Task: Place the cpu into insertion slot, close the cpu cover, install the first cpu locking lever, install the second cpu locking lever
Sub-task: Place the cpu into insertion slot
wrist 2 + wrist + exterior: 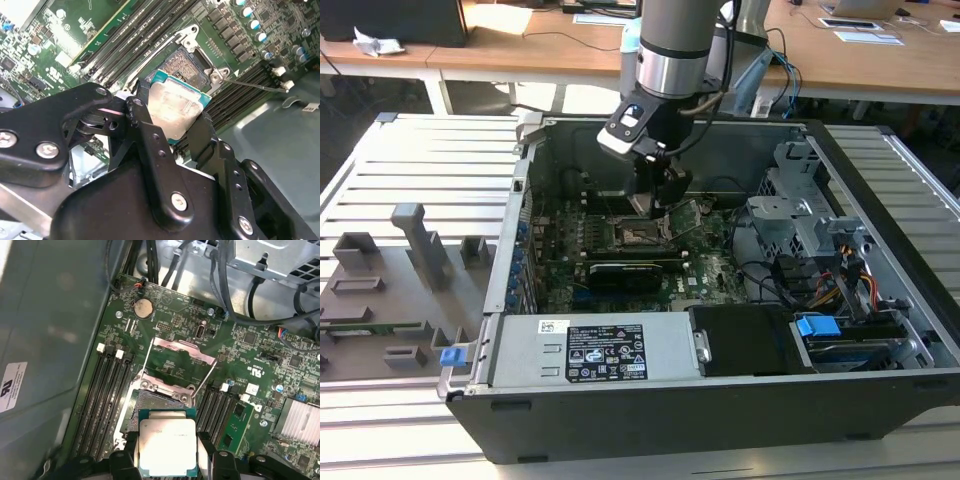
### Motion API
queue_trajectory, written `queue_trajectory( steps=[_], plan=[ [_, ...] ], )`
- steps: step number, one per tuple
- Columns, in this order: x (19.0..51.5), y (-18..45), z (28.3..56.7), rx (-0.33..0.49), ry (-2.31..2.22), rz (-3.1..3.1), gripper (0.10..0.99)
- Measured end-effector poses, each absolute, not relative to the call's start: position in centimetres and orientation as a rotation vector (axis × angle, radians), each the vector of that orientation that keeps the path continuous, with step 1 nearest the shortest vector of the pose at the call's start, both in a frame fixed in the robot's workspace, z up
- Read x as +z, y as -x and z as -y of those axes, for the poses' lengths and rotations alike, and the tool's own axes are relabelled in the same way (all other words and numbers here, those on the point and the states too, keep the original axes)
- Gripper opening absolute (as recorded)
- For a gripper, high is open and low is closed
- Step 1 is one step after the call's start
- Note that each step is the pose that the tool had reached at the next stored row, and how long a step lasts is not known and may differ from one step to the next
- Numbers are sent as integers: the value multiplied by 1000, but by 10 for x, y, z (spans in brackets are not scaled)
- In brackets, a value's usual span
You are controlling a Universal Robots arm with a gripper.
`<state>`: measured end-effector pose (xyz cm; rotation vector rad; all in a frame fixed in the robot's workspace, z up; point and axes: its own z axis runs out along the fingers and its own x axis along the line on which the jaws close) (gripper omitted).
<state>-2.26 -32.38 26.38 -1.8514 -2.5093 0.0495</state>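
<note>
Jaws closed on the cpu (167, 447), gripping two opposite edges; metal top is visible in both wrist views. Cpu is held off the board beside the insertion slot (154, 401), not seated. Cpu cover (174, 343) stands open. Exterior view: arm at upper centre of frame, inside the computer case (720, 420).

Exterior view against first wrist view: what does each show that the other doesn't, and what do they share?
Exterior view: the whole open computer case, the arm reaching in, grey fixtures at the exterior view's left. First wrist view: the cpu gripped in the pincer near the empty insertion slot, the cpu cover swung open. Shared: the green motherboard.
</note>
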Motion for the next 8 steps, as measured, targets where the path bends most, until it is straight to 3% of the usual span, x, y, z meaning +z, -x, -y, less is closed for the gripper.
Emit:
queue_trajectory(
  steps=[8],
  plan=[
    [264,22,324,54,1975,2415,541]
  ],
)
